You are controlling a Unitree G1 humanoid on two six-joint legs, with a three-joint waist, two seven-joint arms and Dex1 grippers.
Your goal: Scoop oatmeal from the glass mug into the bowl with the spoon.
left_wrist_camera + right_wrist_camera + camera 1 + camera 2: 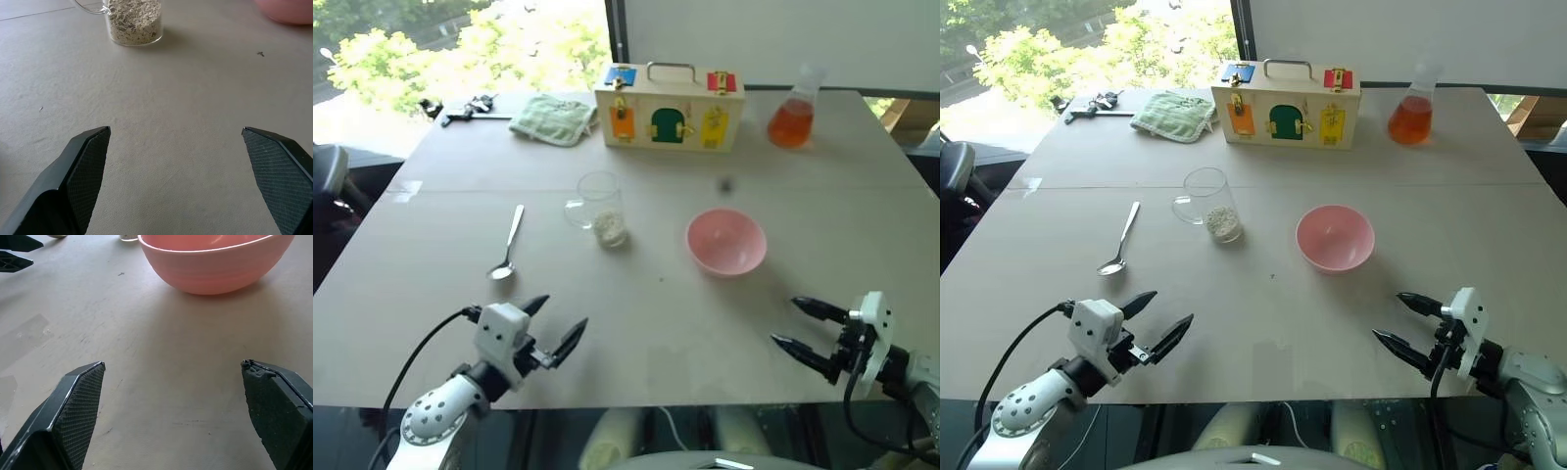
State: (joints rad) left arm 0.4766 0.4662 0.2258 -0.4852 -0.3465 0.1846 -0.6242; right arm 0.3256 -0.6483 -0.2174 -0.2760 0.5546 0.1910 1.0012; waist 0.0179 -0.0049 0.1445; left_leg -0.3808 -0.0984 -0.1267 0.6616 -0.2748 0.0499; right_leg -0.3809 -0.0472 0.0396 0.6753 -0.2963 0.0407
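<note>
Nearest: left gripper (1153, 325) and right gripper (1410, 328), both spread wide, empty, low over the grey table (1263, 313) near its front edge.

Slim shiny silver metal spoon (1120, 241) lies flat ahead of the left gripper, bowl end nearer. Likely light, stiff, slippery; best pinched mid-handle.

Small clear glass mug (1206, 202) beside it holds pale grainy oatmeal (1223, 222); fragile, tips easily. Round pale pink bowl (1335, 236) stands apart, ahead of the right gripper.

Left wrist view resolves individual flakes; the head views give the full layout.

glass mug (129, 22) rim cut off, bowl (215, 262) cropped
</note>
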